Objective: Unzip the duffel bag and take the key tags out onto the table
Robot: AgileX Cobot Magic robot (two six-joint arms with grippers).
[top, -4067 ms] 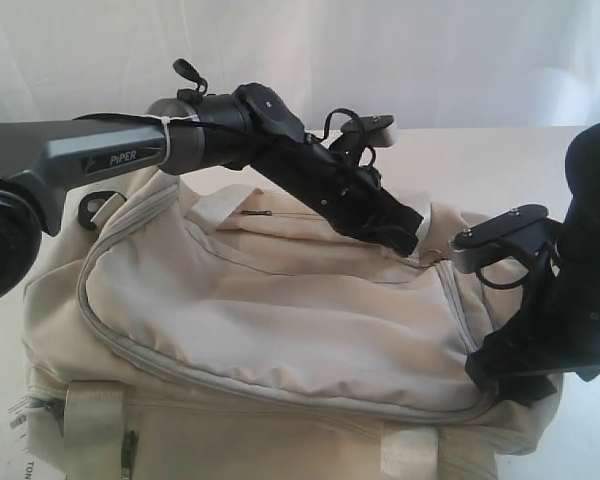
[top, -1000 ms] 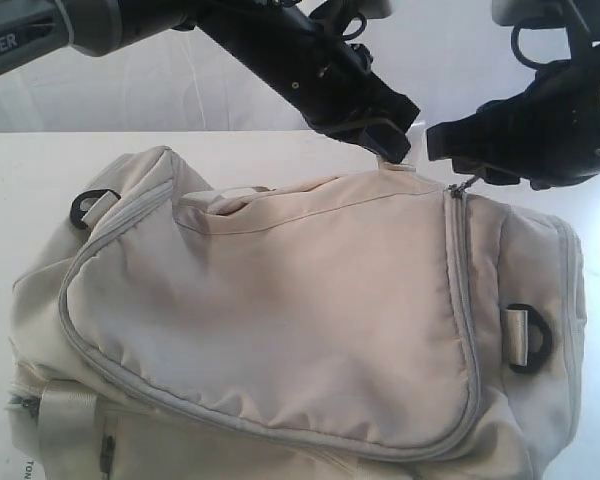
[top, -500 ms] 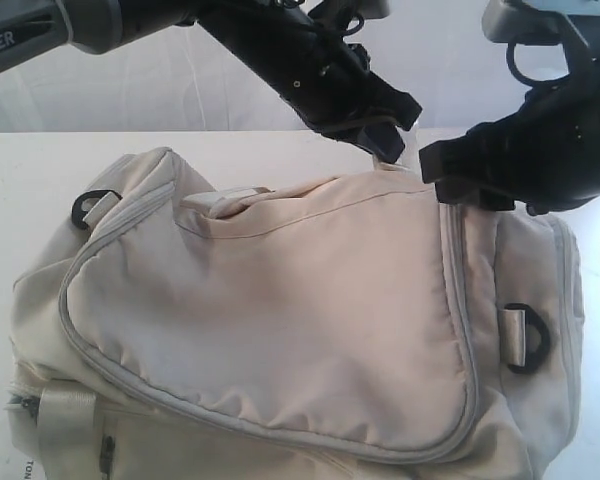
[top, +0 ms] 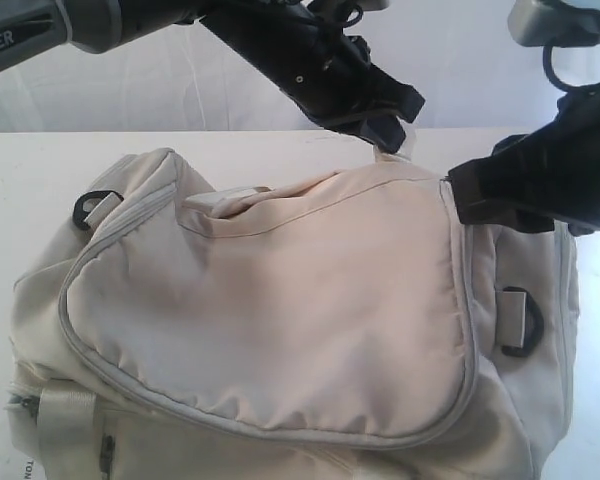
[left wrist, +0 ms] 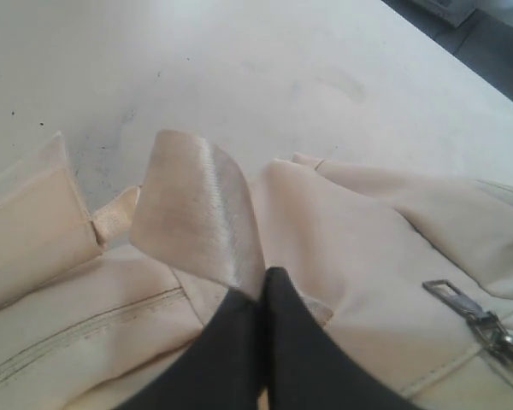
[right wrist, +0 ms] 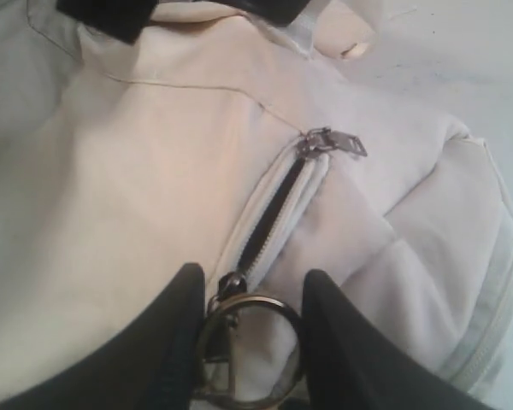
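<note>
Pinching the strap (left wrist: 197, 205) in the left gripper (left wrist: 261, 290), clamping the zipper ring (right wrist: 250, 299) in the right gripper (right wrist: 255, 275). Closed zipper (top: 464, 300) ahead, down the bag's (top: 280, 300) side, away from the strap.

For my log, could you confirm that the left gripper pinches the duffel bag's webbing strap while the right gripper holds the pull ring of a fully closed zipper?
Not quite: the zipper is partly open; the right wrist view shows a dark gap beyond the pull ring in the right gripper. The rest is right.
</note>
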